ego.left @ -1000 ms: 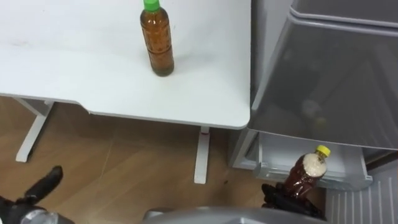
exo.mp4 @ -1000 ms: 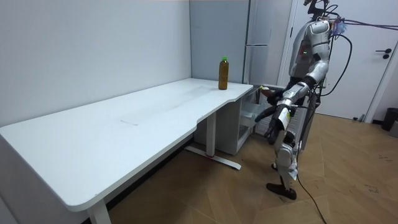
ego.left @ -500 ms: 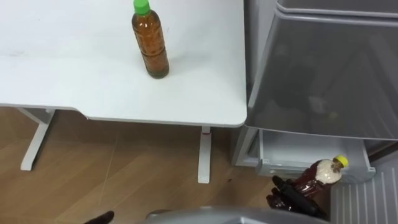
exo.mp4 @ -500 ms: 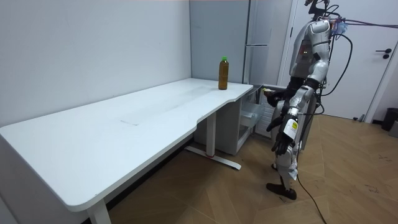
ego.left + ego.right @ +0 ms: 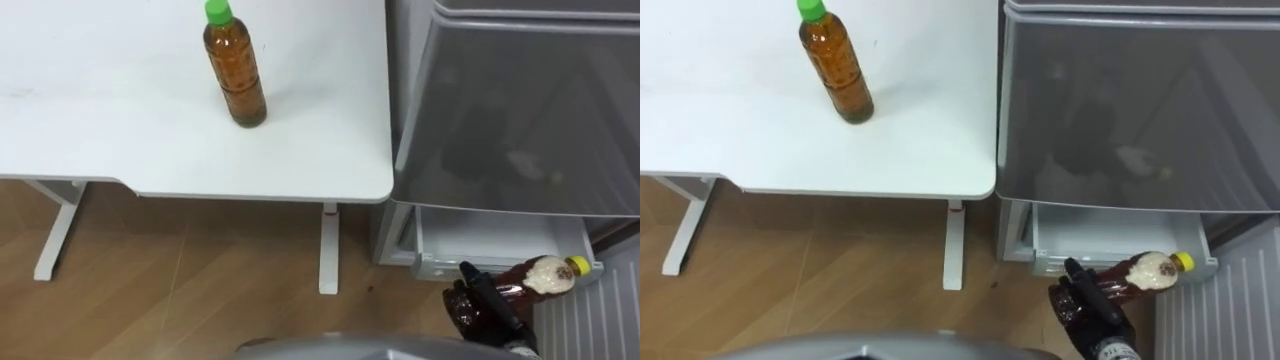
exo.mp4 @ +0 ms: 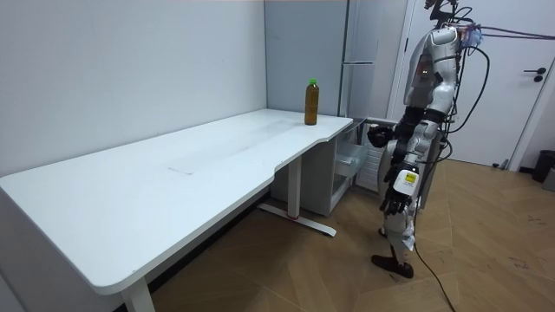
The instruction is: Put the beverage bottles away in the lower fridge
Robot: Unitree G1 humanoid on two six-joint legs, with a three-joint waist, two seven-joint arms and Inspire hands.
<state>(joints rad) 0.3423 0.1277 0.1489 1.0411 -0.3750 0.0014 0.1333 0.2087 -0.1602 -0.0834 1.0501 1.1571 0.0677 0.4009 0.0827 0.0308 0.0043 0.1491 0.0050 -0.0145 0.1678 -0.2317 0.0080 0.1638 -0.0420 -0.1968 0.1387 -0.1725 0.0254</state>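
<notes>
Closest below the head, the right hand (image 5: 478, 306) has its dark fingers curled round the lower body of the yellow-capped bottle (image 5: 532, 276) of dark brown drink. The bottle lies tilted almost flat, its cap pointing away from the hand to the robot's right. The eye views give this grip plainly. In the room view the same hand and bottle read as one dark lump held out at waist height toward the fridge, and the set of the fingers cannot be made out there.

Just beyond the hand, the lower fridge's white drawer (image 5: 432, 250) stands pulled out. The bottle's neck shows across its front rim; whether it touches the rim I cannot tell. To the right of the hand is a ribbed white panel (image 5: 585, 325). Beyond the drawer, further from the hand, is the grey fridge front (image 5: 520, 110).

The room view adds the left hand (image 6: 393, 201), hanging low beside the thigh, well apart from the right hand. Whether its fingers are spread or curled cannot be told. That view also shows the robot standing upright on the wooden floor (image 5: 200, 280) at the table's end, facing the fridge.

Far to the left of the right hand and beyond it, the green-capped bottle (image 5: 235, 70) of amber drink stands upright on the white table (image 5: 120, 130), nearer its fridge-side edge.
</notes>
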